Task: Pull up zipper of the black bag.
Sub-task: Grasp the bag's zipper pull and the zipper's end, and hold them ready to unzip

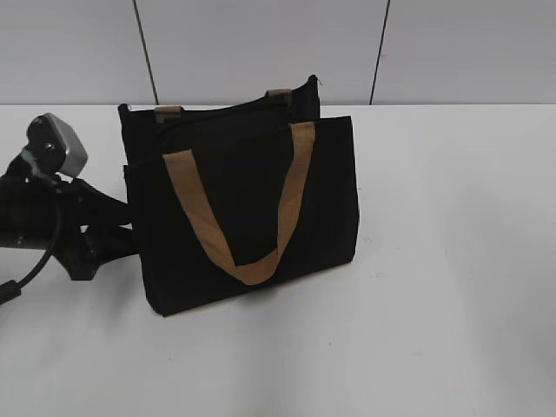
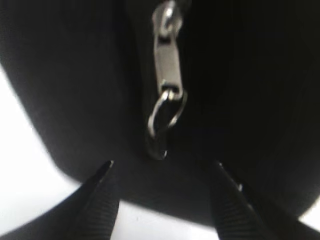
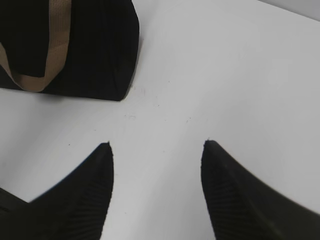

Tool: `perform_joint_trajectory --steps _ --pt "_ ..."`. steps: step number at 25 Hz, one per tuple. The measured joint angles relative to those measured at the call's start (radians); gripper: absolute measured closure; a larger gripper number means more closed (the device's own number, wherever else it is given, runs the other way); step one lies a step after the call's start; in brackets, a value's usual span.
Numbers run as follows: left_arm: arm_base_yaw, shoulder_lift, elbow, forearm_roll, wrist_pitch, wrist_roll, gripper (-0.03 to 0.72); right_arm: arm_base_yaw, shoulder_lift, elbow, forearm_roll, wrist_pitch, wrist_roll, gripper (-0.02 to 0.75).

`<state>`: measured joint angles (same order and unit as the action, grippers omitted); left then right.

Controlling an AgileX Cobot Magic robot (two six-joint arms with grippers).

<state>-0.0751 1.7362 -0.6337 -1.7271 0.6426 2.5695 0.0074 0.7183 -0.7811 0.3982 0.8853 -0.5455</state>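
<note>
- The black bag (image 1: 248,208) stands upright on the white surface (image 1: 452,261), and its tan handle (image 1: 243,208) hangs over the front.
- In the left wrist view, the zipper (image 2: 167,65) pull and its ring (image 2: 162,125) lie at 12 o'clock from the left gripper (image 2: 162,172), whose fingers are open and hold nothing.
- The right gripper (image 3: 157,150) is also open over bare surface, with the bag at 11 o'clock.
- Risk: the ring is thin and loose, so the fingers may close on fabric only, or slip.
- With nothing to hold it, the bag may tip.
</note>
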Motion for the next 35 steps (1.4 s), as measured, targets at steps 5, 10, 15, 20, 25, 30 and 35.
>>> perform_joint_trajectory --steps 5,10,15,20,25,30,35 --pt "-0.071 0.06 -0.06 -0.007 -0.046 0.008 0.255 0.0 0.0 0.0 0.0 0.0 -0.001 0.3" --pt "-0.081 0.078 -0.066 -0.007 -0.1 0.008 0.263 0.0 0.0 0.0 0.001 0.0 -0.001 0.3" --pt "-0.082 0.078 -0.066 -0.007 -0.105 0.008 0.459 0.0 0.0 0.0 0.001 0.0 -0.001 0.3" --pt "-0.082 0.04 -0.066 -0.006 -0.129 0.008 0.615 0.0 0.0 -0.001 0.031 -0.005 -0.001 0.3" --pt "-0.082 -0.08 -0.066 -0.006 -0.213 0.008 0.615 0.0 0.0 -0.054 0.06 -0.013 -0.029 0.3" --pt "-0.082 -0.206 -0.059 -0.006 -0.284 0.008 0.615 0.0 0.0 -0.114 0.073 -0.024 -0.052 0.3" --pt "-0.082 -0.339 -0.01 -0.006 -0.307 0.008 0.617 0.0 0.029 -0.121 0.157 -0.025 -0.134 0.3"
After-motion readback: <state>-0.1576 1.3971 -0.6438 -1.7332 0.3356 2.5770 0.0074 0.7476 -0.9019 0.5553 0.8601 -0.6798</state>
